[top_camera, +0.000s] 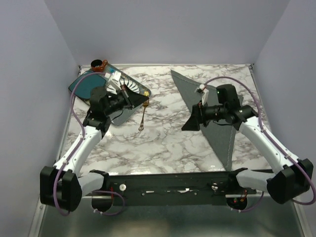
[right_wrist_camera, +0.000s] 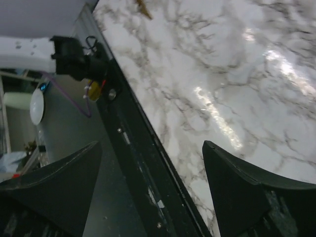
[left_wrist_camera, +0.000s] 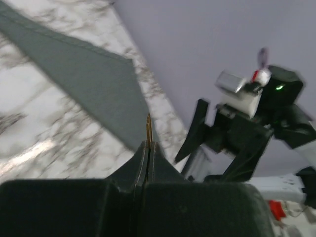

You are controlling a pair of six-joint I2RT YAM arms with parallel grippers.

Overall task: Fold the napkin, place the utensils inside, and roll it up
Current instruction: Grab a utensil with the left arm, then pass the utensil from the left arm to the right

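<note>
The napkin [top_camera: 210,116] is a dark grey cloth lying as a long triangle on the right half of the marble table, and it also shows in the left wrist view [left_wrist_camera: 84,74]. My left gripper [top_camera: 146,102] is shut on the top end of a thin brown utensil [top_camera: 142,117], whose lower end points at the table. Up close, the stick [left_wrist_camera: 148,129] pokes out between the closed jaws of my left gripper [left_wrist_camera: 149,144]. My right gripper [top_camera: 190,120] hovers open at the napkin's left edge, nothing between its fingers [right_wrist_camera: 153,143]. A brown utensil tip [right_wrist_camera: 143,7] shows far off.
A teal square plate [top_camera: 86,84] sits at the back left under the left arm, with a white ribbed plate [top_camera: 114,78] beside it and a brown cup [top_camera: 98,64] behind. A black bar [top_camera: 168,182] runs along the table's near edge. Walls close in on three sides.
</note>
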